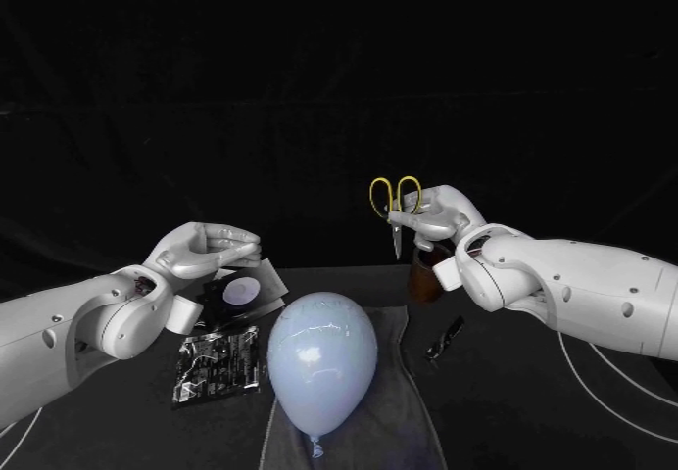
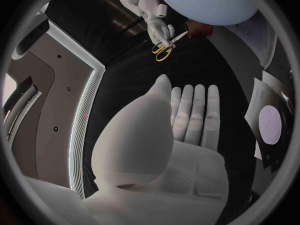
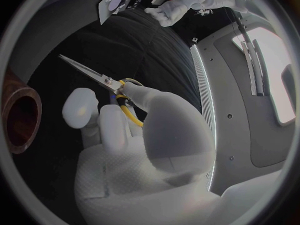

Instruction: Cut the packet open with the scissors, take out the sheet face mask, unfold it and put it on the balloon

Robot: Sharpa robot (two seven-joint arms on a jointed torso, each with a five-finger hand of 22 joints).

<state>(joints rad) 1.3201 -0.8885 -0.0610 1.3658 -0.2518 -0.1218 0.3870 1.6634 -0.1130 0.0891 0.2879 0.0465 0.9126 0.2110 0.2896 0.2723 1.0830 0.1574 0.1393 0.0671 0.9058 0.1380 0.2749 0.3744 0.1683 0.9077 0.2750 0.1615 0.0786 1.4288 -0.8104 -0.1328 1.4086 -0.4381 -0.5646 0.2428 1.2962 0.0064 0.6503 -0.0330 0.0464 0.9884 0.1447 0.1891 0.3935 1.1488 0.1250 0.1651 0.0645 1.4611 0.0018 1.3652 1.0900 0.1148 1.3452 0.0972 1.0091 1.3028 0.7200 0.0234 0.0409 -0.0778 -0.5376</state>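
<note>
Head view: right hand (image 1: pixel 431 217) grasps scissors (image 1: pixel 397 201), cutting not yet begun; left hand (image 1: pixel 210 247) is near packet (image 1: pixel 243 291), empty; blades must reach its edge.

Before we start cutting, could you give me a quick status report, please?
Left hand is empty, raised. Right hand holds yellow-handled scissors, apart from packet. Balloon lies below, between them.
</note>
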